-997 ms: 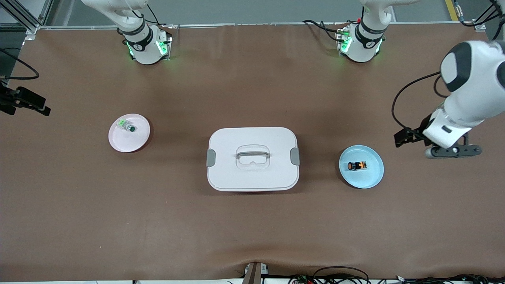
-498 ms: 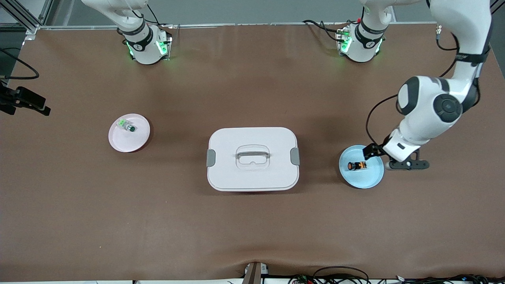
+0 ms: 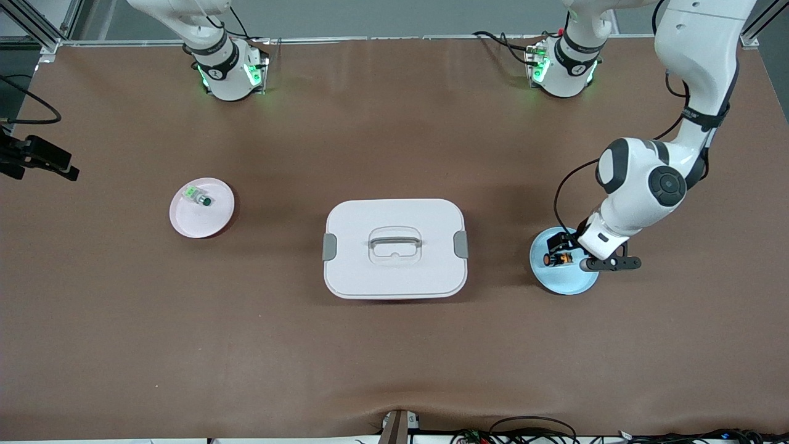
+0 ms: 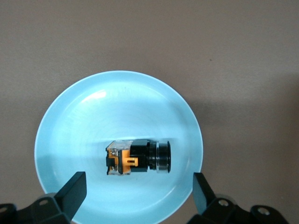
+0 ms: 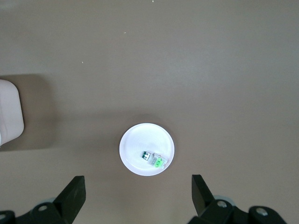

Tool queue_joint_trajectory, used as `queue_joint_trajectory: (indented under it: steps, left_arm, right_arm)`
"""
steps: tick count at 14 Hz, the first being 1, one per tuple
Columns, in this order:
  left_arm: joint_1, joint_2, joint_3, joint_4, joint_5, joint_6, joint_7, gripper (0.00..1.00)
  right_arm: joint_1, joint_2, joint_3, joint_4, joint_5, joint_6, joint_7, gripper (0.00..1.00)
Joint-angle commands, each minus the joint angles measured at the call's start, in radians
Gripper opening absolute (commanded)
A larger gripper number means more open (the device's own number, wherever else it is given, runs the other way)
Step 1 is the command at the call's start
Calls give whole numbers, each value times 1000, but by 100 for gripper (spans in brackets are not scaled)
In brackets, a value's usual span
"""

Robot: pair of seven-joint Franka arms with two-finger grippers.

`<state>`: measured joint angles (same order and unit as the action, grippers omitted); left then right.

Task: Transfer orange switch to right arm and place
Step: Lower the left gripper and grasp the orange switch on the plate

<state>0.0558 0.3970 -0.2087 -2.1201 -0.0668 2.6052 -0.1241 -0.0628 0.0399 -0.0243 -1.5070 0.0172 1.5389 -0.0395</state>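
Observation:
The orange switch [image 3: 558, 259] lies on its side in a light blue plate [image 3: 565, 282] toward the left arm's end of the table. In the left wrist view the orange switch [image 4: 138, 157] shows its black and orange body in the blue plate [image 4: 117, 107]. My left gripper [image 3: 562, 244] hangs open just above it. Its two black fingers [image 4: 74, 192] stand wide to either side of the left gripper's [image 4: 138, 193] empty gap. My right gripper [image 5: 138, 196] is open and empty, high over the table; in the front view its black fingers show at the left edge.
A white lidded box [image 3: 394, 248] with a handle sits mid-table. A pink plate [image 3: 212, 225] toward the right arm's end holds a pale green switch [image 3: 198, 197]. The right wrist view shows that green switch [image 5: 153, 159], its plate [image 5: 135, 144] and the box's corner [image 5: 9, 112].
My left arm has swung in from the table's end and come down over the blue plate, still open. Nothing on the table has moved.

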Motion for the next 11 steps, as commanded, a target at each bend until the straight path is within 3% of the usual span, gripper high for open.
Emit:
queue_joint_trajectory:
  steps: [1, 11]
  left_arm:
    - [9, 23, -8, -11, -18, 49, -8, 100]
    - [10, 104, -8, -3, -19, 133, -6, 100]
  right_arm:
    - [-2, -28, 3, -27, -13, 10, 15, 100]
    - [-2, -28, 3, -27, -11, 15, 15, 100]
